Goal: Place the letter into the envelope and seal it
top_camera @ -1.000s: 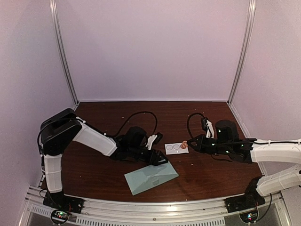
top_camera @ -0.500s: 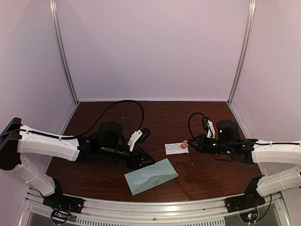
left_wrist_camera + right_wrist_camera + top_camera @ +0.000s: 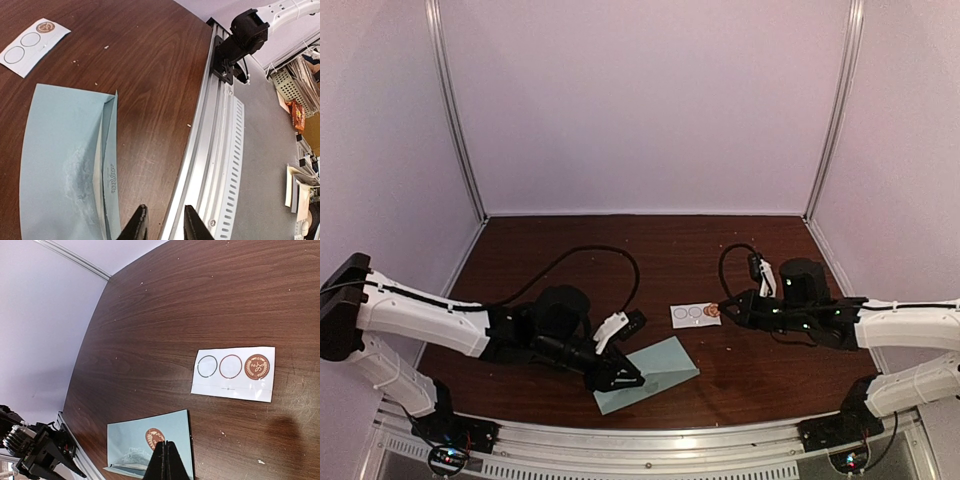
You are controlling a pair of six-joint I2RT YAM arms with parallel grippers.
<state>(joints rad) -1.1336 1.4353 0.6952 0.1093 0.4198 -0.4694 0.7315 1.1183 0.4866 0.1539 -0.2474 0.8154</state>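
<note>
Now | left pincer (image 3: pixel 165 211) narrow, empty, just beside envelope (image 3: pixel 60 150) | right pincer (image 3: pixel 165 447) pinching round sticker (image 3: pixel 153 436)

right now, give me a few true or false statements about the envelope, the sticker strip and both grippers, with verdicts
1. The envelope lies flat near the front edge of the table. True.
2. The sticker strip carries three stickers. False: one brown sticker sits on it, beside two empty rings.
3. The left gripper shows a gap between its fingers. True.
4. The right gripper is at the envelope. False: it is by the sticker strip's right end, apart from the envelope.
</note>
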